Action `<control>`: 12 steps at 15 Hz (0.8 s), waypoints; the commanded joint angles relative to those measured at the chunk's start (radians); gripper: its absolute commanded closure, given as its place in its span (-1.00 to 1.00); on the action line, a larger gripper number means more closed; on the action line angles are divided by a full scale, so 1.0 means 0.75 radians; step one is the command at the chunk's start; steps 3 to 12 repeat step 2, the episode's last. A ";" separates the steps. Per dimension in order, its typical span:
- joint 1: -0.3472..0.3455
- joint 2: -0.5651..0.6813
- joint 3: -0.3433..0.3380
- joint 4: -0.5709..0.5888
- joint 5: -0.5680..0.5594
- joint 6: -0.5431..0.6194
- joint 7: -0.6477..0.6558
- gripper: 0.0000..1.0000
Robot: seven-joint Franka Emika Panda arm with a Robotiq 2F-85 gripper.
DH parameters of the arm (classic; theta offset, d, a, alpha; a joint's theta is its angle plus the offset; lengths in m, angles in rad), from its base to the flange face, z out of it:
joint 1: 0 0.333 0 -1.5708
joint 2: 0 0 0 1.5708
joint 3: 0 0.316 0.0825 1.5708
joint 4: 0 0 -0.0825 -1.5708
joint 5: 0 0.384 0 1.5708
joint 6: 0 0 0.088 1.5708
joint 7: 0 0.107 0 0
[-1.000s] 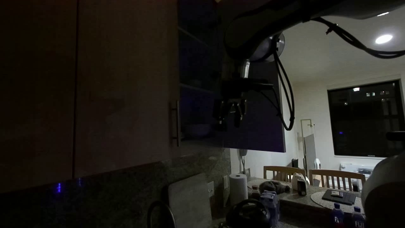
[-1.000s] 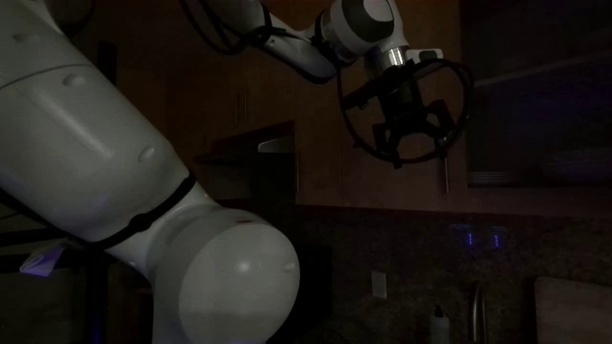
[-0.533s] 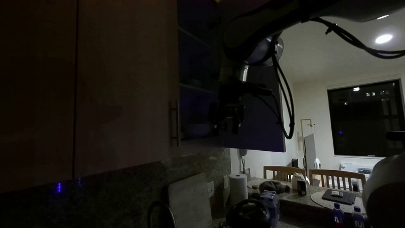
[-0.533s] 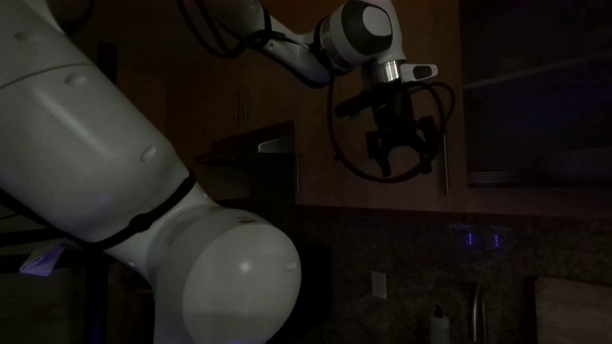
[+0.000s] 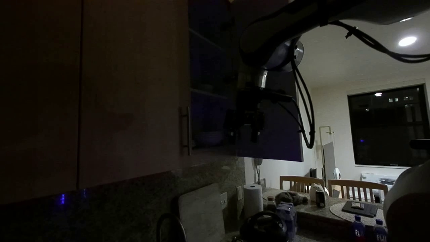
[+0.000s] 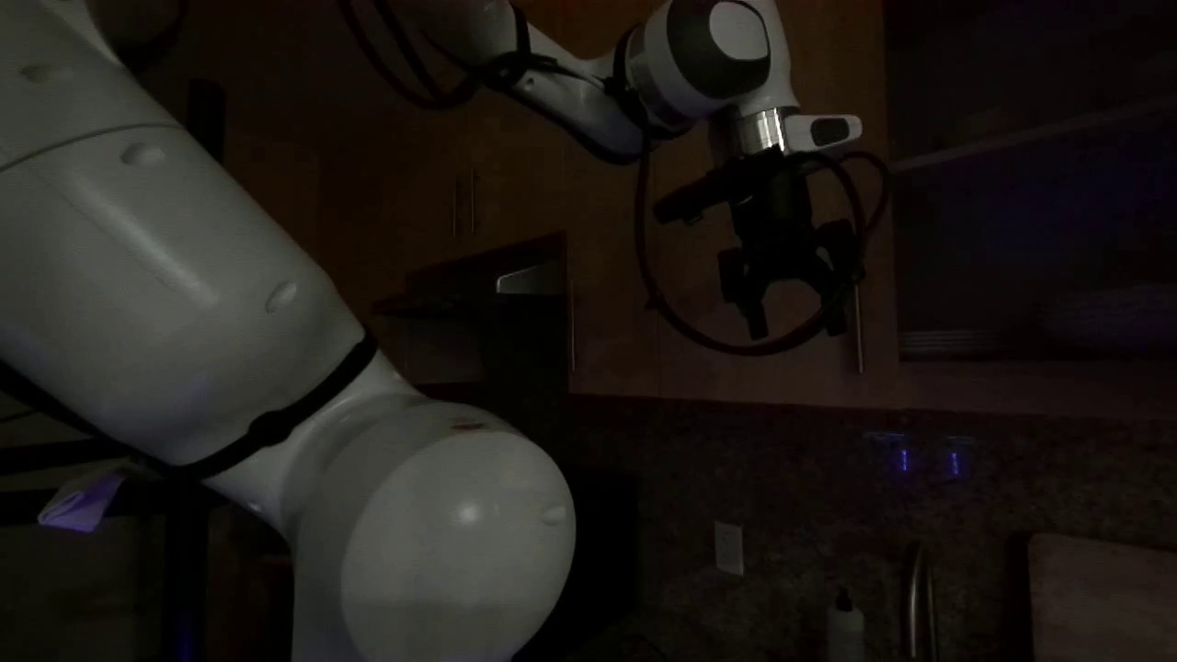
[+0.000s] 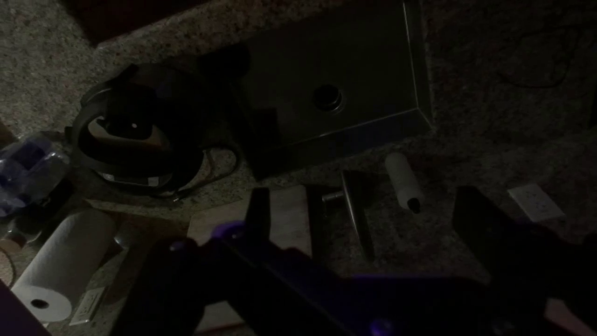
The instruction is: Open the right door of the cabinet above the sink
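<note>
On the speckled stone bench (image 7: 37, 60), a white paper roll (image 5: 253, 201) stands upright near a rounded black appliance (image 5: 263, 232); a pale board (image 5: 201, 213) leans against the backsplash (image 5: 231, 176). A white bottle (image 7: 402, 177) with a dark cap (image 7: 413, 204) stands near a wall outlet (image 6: 729, 548). Farther off, in an exterior view — two slatted wooden chairs (image 5: 357, 184), a dark window (image 5: 388, 127) and a lit ceiling light (image 5: 407, 41).

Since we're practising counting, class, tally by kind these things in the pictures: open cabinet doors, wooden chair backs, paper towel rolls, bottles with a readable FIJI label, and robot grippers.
Open cabinet doors: 1
Wooden chair backs: 2
Paper towel rolls: 1
FIJI-labelled bottles: 2
Robot grippers: 1
Total: 7
</note>
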 commanded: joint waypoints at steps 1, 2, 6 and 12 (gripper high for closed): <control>-0.014 0.001 0.007 0.003 0.009 -0.002 -0.008 -1.00; -0.014 0.001 0.006 0.003 0.009 -0.002 -0.008 -1.00; -0.014 0.001 0.006 0.003 0.009 -0.002 -0.008 -1.00; -0.014 0.001 0.006 0.003 0.009 -0.002 -0.008 -1.00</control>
